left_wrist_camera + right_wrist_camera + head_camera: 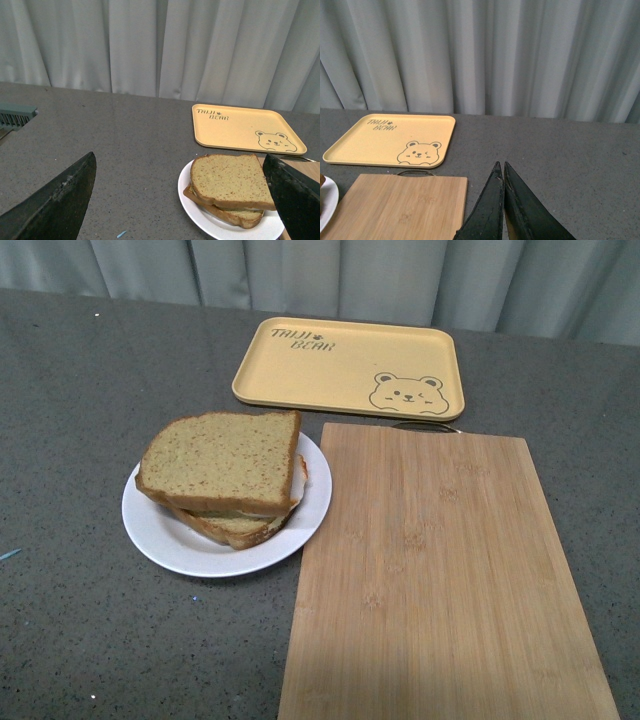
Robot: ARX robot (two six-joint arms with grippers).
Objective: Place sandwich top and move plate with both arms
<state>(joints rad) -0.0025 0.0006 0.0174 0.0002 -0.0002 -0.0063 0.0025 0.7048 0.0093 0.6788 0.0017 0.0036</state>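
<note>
The sandwich top [222, 458], a bare tan speckled slice with a brown crust, lies a little askew on a lower slice, with some white showing between them. Both rest on the small white plate [165, 537], left of centre on the grey table. Neither arm shows in the front view. In the left wrist view my left gripper [179, 156] is open, its black fingers [60, 200] spread wide, with the sandwich top [227, 180] and plate [200, 219] ahead near the far finger. My right gripper [500, 165] is shut on nothing, over bare table beside the board.
A bamboo cutting board [440, 570] lies right of the plate, its edge touching the plate's rim. A yellow bear tray [340, 365] sits behind them. The board [395, 205], tray [380, 140] and a sliver of plate [326, 200] show in the right wrist view. Curtains hang behind.
</note>
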